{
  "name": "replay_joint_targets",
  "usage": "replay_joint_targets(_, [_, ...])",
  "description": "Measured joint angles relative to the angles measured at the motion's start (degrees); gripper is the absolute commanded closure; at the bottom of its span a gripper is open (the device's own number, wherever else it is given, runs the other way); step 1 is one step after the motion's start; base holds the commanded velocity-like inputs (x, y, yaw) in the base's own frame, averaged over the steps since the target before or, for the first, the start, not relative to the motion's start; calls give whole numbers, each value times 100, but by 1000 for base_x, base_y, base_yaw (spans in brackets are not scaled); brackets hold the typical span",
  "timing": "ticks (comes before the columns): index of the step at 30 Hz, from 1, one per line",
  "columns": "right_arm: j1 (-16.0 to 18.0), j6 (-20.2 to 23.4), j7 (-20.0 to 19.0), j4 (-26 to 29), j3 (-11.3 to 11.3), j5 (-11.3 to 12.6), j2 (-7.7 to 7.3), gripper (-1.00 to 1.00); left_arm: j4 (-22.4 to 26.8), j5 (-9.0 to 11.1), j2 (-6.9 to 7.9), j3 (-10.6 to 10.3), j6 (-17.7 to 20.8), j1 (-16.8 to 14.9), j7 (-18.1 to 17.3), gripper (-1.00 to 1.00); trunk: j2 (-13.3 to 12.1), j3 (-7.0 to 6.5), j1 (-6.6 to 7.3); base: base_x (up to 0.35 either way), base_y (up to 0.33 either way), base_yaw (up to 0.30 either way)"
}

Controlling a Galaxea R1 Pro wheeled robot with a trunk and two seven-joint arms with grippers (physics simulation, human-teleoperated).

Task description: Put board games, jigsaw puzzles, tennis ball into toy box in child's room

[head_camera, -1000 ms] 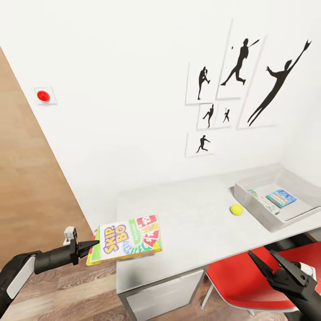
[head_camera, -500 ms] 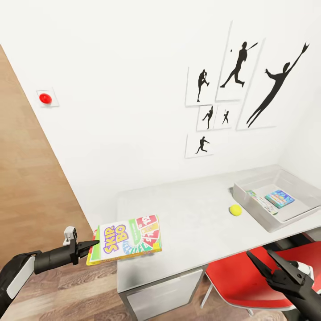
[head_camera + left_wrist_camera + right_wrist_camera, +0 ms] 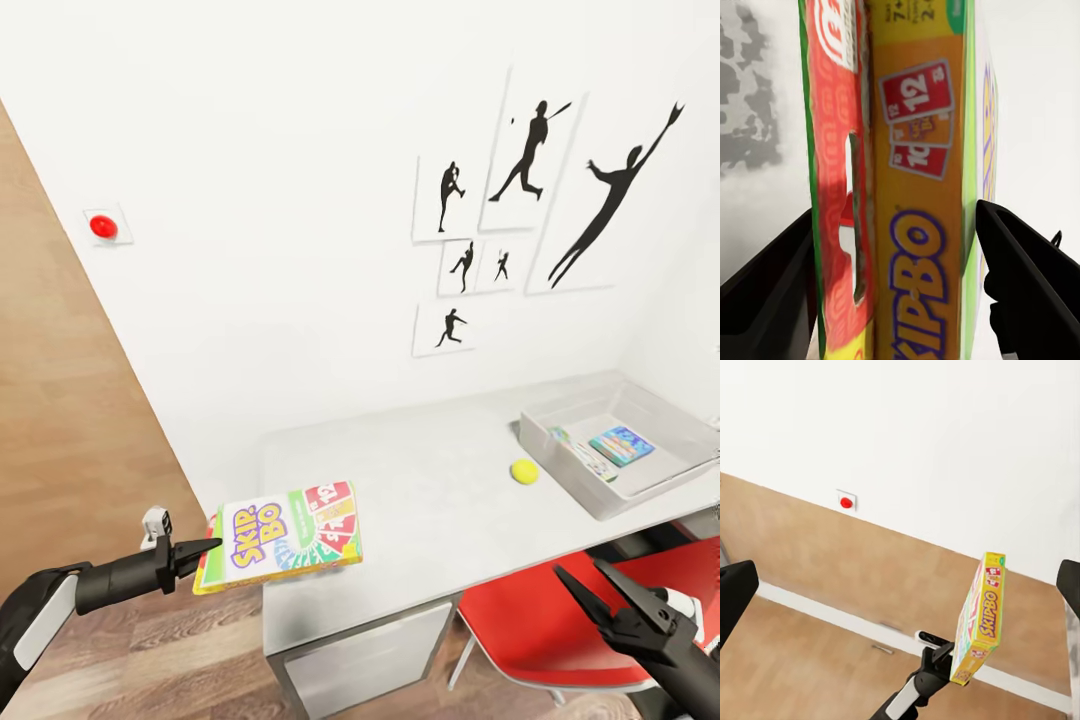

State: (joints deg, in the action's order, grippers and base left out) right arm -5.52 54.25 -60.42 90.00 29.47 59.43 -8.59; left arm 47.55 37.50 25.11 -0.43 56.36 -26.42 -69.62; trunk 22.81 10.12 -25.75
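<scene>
Now my left tool [image 3: 207, 548] is clamped on one flat game box, the Skip-Bo one, level in the air just off the near left corner of the bench [image 3: 420, 500]. My right tool [image 3: 585, 580] hangs with its fingers spread wide above a red chair [image 3: 560, 625]. On the bench, a tennis ball [image 3: 524, 471] lies just beside the toy box [image 3: 620, 490], which holds a light blue game box [image 3: 622, 445] and some coloured sheets [image 3: 585, 455].
</scene>
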Motion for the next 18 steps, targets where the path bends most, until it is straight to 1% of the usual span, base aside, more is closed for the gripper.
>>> replay_joint_targets(5, [-2, 0, -9, 6, 4, -1, -11, -100, 22, 2, 1, 7, 1, 0, 0, 100, 0, -36, 0, 0, 0, -178])
replay_joint_targets(9, [2, 1, -16, 12, 5, 3, -24, -100, 305, 11, 3, -5, 10, 11, -24, 100, 0, -66, 0, 0, 0, -196])
replay_joint_targets(12, [0, 1, -48, 11, 14, 5, -42, -100, 414, 2, 32, -18, 7, 16, -38, 100, 0, -89, 0, 0, 0, -200])
replay_joint_targets(14, [-1, 1, -119, 9, 94, 6, -51, -100, 456, 2, 50, -23, 7, 17, -47, 100, 0, -105, 0, 0, 0, -202])
replay_joint_targets(18, [-2, 6, -239, 4, 386, 6, -64, -100, 572, 13, 73, -19, 17, 18, -107, 100, 0, -135, 0, 0, 0, -204])
